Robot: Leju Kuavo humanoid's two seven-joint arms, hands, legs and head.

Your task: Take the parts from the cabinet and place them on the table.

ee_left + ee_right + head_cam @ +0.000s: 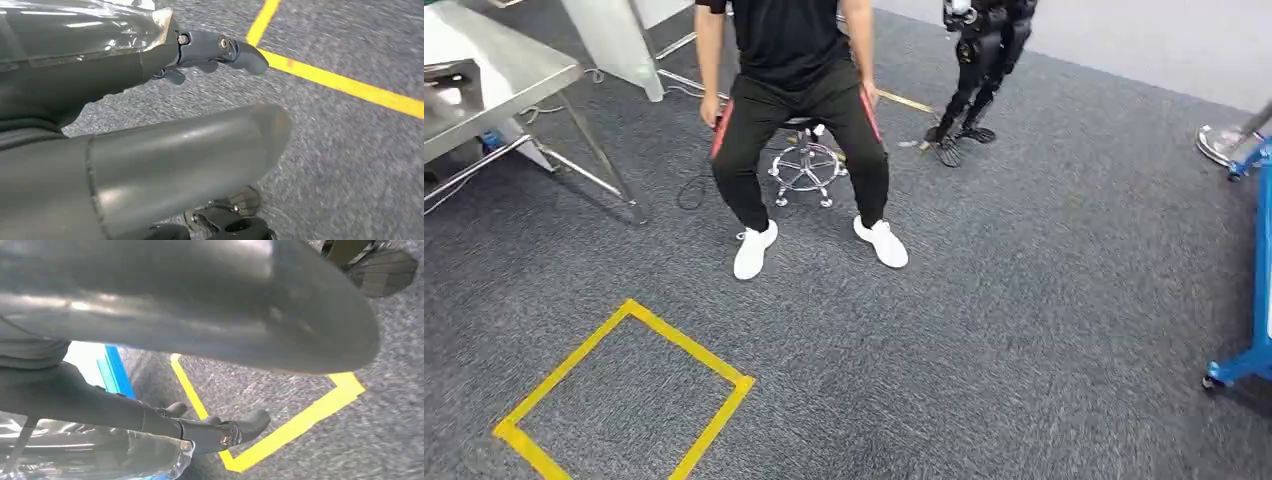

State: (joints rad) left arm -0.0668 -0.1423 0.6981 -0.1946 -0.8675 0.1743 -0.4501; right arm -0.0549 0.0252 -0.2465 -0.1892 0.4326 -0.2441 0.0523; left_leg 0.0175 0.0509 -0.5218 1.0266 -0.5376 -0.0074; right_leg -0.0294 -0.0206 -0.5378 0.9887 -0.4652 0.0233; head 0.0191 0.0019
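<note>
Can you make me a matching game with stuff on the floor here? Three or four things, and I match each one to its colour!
Things:
1. tape square on the carpet
2. person's shoes
3. wheeled frame at the side
4. person's trousers

Colours:
A. blue
B. black with a red stripe
C. yellow
D. white

Right pairs: 1-C, 2-D, 3-A, 4-B
</note>
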